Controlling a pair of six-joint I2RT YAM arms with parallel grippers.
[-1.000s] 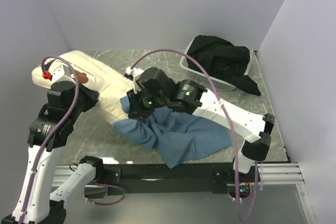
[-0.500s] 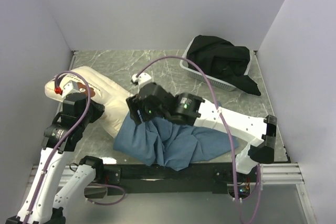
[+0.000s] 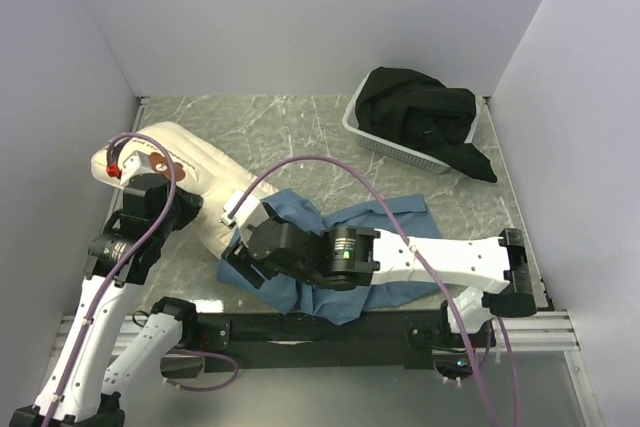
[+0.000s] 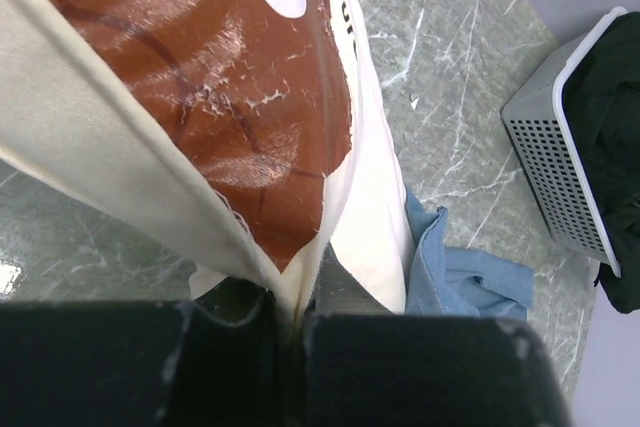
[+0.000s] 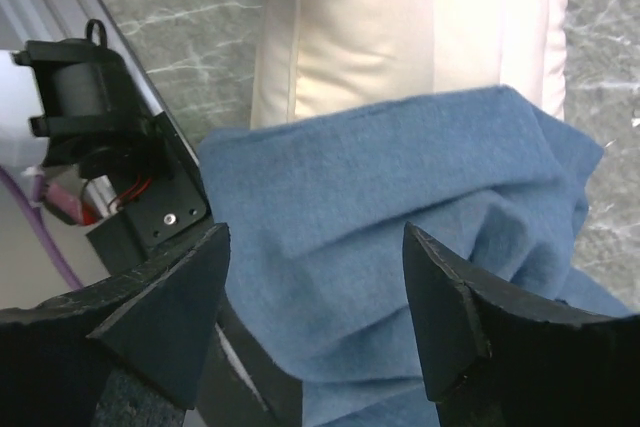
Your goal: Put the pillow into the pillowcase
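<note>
The cream-white pillow (image 3: 200, 169) is held up over the left of the table; its brown bear print fills the left wrist view (image 4: 230, 97). My left gripper (image 3: 176, 211) is shut on the pillow's near edge seam (image 4: 290, 319). The dusty-blue pillowcase (image 3: 390, 237) lies crumpled on the table, its left part against the pillow's near end. It shows in the left wrist view (image 4: 450, 267) and the right wrist view (image 5: 400, 207). My right gripper (image 3: 243, 259) hangs open and empty just above the pillowcase's left part (image 5: 312, 247), with the pillow (image 5: 400, 27) beyond it.
A white mesh basket (image 3: 385, 143) holding black cloth (image 3: 425, 117) stands at the back right, and also shows in the left wrist view (image 4: 560, 167). The left arm's base and the table's front rail (image 5: 110, 137) are close to my right gripper. Walls close in the left, back and right.
My right gripper has moved down toward the near side and let go of the pillowcase, which now lies spread lower on the table. My left gripper lowered the pillow and still holds it.
</note>
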